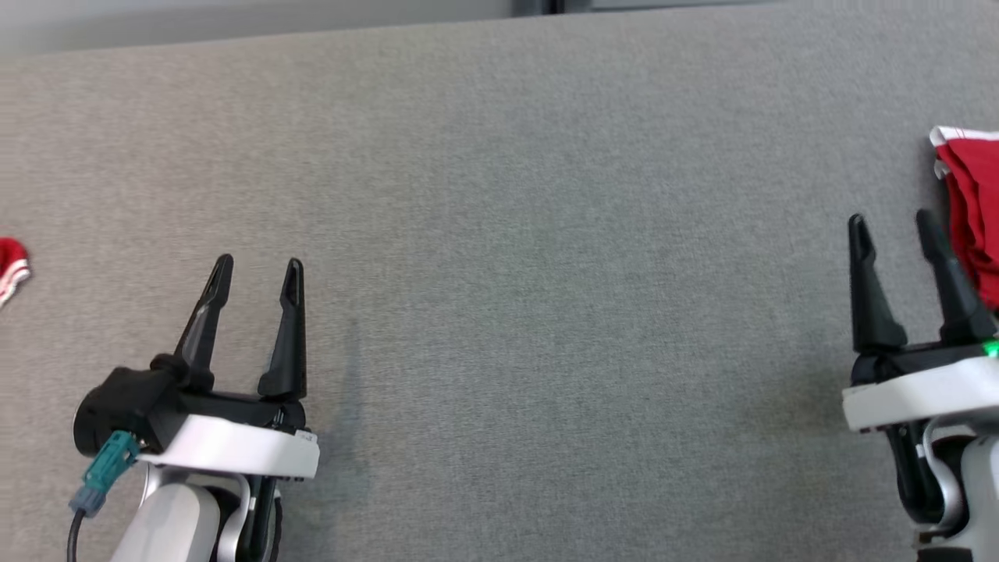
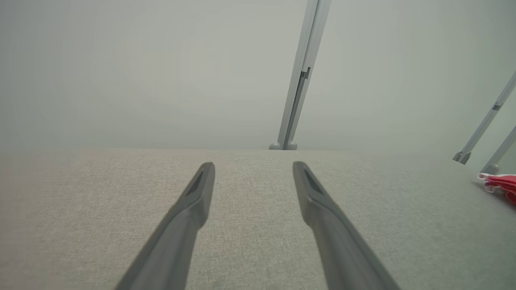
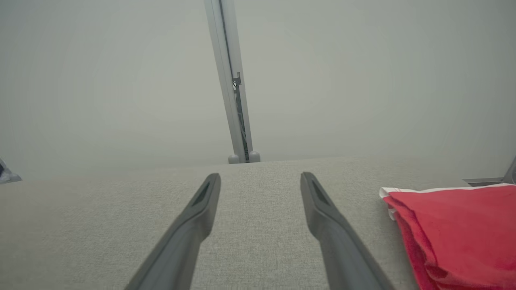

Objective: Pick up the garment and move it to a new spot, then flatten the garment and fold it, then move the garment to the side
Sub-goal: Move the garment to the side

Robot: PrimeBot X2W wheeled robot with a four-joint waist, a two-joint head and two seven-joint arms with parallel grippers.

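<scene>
A red garment [image 1: 972, 207] with a white edge lies folded on the grey fabric table [image 1: 546, 234], at the far right. My right gripper [image 1: 892, 222] stands open just left of it, its outer finger overlapping the cloth's near edge in the head view. In the right wrist view the garment [image 3: 455, 229] lies to the right of the open gripper [image 3: 261, 176], apart from the fingers. My left gripper [image 1: 257, 269] is open at the lower left over bare table. The left wrist view shows the open gripper [image 2: 254, 166] and the garment [image 2: 500, 183] far off to the right.
A small piece of red cloth with white stripes [image 1: 9, 269] lies at the table's left edge. Behind the table's far edge stand a pale wall and a grey upright post [image 2: 298, 80], also seen as the post [image 3: 231, 80].
</scene>
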